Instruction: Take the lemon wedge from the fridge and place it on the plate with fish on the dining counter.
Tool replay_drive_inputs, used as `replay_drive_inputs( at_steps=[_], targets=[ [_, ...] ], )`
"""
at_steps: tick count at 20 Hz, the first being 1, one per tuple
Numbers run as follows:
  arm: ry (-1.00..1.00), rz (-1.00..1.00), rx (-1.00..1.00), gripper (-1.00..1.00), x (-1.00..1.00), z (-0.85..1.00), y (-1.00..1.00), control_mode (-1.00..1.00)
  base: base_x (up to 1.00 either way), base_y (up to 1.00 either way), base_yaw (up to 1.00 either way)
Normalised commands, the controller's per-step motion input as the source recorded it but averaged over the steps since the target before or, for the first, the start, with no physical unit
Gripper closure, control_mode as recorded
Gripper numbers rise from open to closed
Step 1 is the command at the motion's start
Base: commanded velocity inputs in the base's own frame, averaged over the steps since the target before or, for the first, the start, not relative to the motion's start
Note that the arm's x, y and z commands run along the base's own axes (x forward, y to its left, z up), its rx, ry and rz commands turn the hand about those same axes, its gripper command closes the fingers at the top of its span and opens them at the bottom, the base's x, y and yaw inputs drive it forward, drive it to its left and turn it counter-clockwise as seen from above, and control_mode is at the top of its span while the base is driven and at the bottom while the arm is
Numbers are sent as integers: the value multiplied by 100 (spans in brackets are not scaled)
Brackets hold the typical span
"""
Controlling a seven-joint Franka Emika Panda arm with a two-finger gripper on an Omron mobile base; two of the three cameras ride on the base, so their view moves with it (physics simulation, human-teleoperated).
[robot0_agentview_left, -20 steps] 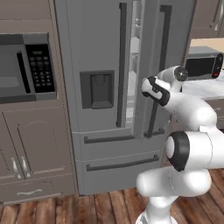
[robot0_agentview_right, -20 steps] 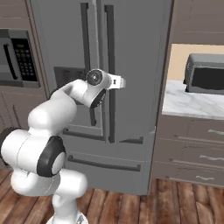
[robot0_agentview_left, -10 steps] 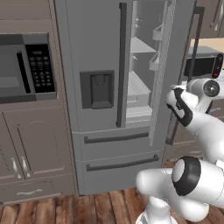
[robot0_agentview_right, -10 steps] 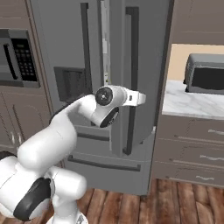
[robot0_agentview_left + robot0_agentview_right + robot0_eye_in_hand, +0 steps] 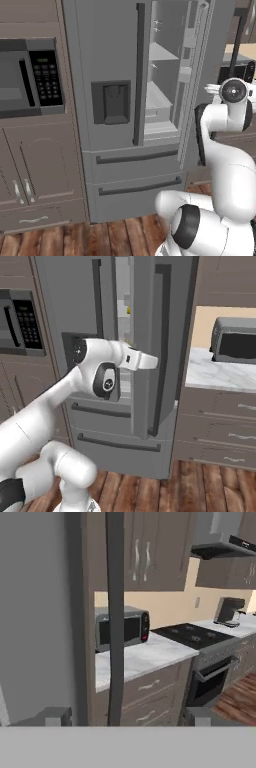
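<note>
Pulling the fridge (image 5: pixel 115 65) door's handle (image 5: pixel 115 612), fingers (image 5: pixel 52 716) wide at 12 o'clock, may slip off.

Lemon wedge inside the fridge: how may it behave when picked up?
The tiny bright yellow lemon wedge is probably very light, being so small. Its wedge shape suggests it would tip rather than roll.

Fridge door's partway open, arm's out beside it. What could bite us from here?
1. The fridge right door is only partly open; the arm reaching in may clip its edge.
2. The lemon wedge is tiny and sits high on a shelf, so a grasp could miss.
3. The pincer straddles the door handle; retracting may snag.
</note>
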Motion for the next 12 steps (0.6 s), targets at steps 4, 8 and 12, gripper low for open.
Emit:
replay_drive_inputs(
  at_steps=[4, 8, 12],
  targets=[
    [-9, -10, -11, -100, -27, 99, 70, -100, 0, 0, 0],
    [-26, -5, -3, -100, 2, 27, 93, -100, 0, 0, 0],
    [-10, -4, 0, -100, 16, 0, 99, -100, 0, 0, 0]
  ],
)
